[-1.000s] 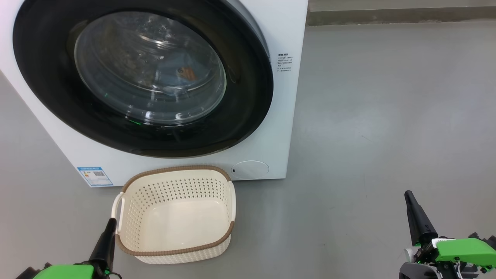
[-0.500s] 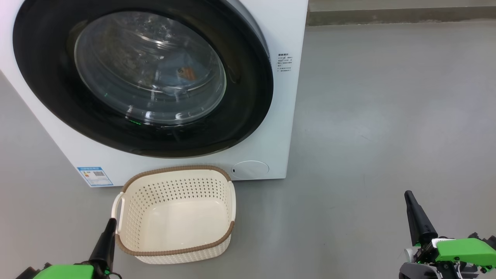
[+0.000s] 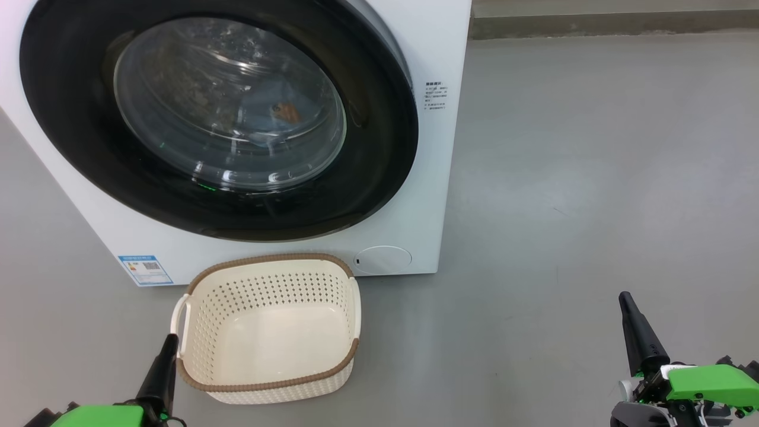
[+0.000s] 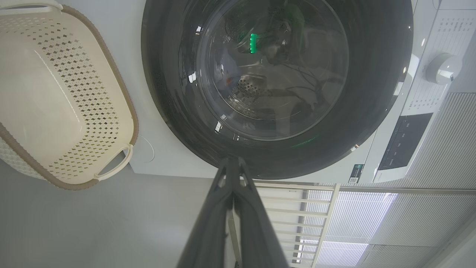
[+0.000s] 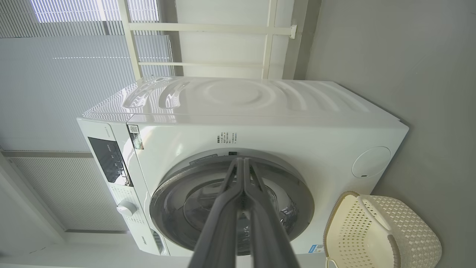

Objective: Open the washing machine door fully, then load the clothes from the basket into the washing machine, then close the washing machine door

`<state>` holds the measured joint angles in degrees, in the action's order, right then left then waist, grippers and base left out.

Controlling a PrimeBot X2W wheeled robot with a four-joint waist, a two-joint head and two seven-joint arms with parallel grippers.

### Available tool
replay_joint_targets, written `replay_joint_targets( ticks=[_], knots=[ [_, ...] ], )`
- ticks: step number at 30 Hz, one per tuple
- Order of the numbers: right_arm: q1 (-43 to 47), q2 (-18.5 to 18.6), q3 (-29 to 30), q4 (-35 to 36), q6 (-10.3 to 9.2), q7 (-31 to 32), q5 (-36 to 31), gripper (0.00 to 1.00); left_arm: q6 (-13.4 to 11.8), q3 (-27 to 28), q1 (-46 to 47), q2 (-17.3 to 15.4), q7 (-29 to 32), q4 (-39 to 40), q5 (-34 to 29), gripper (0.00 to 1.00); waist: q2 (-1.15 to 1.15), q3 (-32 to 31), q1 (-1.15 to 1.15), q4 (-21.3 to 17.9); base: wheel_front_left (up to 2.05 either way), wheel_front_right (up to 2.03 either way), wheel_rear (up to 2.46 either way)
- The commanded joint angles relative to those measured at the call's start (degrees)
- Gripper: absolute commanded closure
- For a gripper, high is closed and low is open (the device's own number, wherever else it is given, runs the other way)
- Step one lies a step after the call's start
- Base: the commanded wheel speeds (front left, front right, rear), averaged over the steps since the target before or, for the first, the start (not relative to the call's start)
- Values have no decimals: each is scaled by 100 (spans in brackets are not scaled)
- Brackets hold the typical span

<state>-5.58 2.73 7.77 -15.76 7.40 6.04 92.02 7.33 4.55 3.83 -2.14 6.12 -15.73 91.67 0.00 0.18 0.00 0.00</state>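
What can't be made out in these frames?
- Door: head view, top and left cut off by the frame; latch not visible.
- Clothes: head view, a blue-orange patch behind the door; reflections hide the count.
- Sticker: head view, print too small to read.
- Door centre: right wrist view, the right gripper covers it.

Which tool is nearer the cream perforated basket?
Left. The left tool is close beside the cream perforated basket, at its left handle; the right tool is far to its right.
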Motion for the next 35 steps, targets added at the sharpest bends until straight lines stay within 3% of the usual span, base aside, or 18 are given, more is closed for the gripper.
replay_joint_targets(
  ticks=[1, 35],
  knots=[
    [-61, 17, -122, 174, 9, 48, 12, 100, 15, 196, 236, -74, 36, 170, 51, 100, 0, 0, 0, 0, 0, 0, 0],
    [-61, 16, -120, 174, 9, 49, 11, 100, 15, 196, 236, -74, 36, 170, 51, 100, 0, 0, 0, 0, 0, 0, 0]
  ],
)
